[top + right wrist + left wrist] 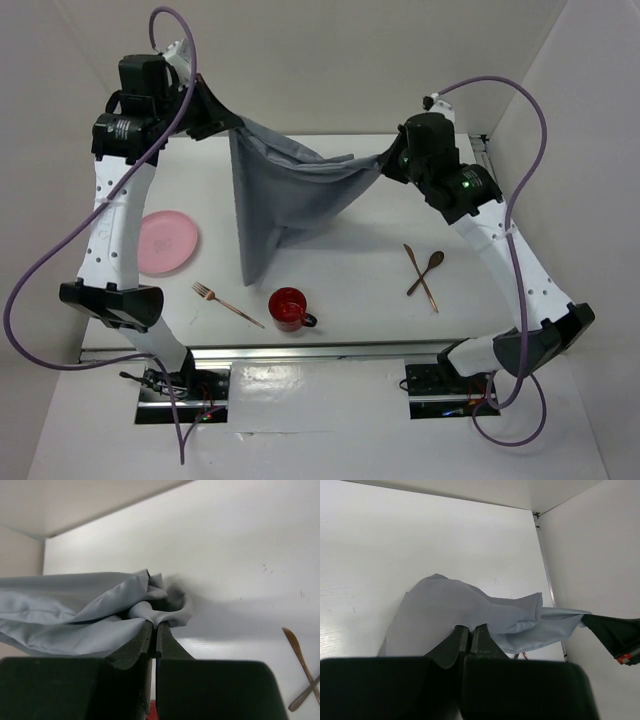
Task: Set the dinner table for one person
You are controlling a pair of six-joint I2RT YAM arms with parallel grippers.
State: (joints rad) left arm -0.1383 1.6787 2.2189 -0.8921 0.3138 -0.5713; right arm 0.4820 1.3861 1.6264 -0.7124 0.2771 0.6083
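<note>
While both arms reach out above the dinner table (360,275), a grey cloth (285,205) hangs slung between them, pinched at two of its edges. The left gripper (232,128) has its jaws pressed tight together on one bunched corner of the fabric, and its wrist camera shows the two dark fingers meeting with grey folds spilling out just past their tips. The right gripper (390,155) is likewise clamped shut on the opposite corner, with a small tuck of cloth caught between its fingers in the right wrist view. Between the two grips the top edge of the cloth sags in a shallow curve, and the bulk of it drops from the left gripper in a long tapering fold toward the tabletop; whether its lowest corner touches the surface cannot be told. The matte white table lies below both grippers, well apart from their fingertips, and spreads out to the white walls at the far side and at the right. On its near half, a pink plate (165,242) sits at the left, beside the left arm. A copper-coloured fork (228,304) lies slantwise near the plate, and a red mug (289,308) stands just right of the fork, its handle turned to the right. Further right, under the right arm, a copper-coloured knife (421,278) and a spoon (427,272) lie crossed over each other.
</note>
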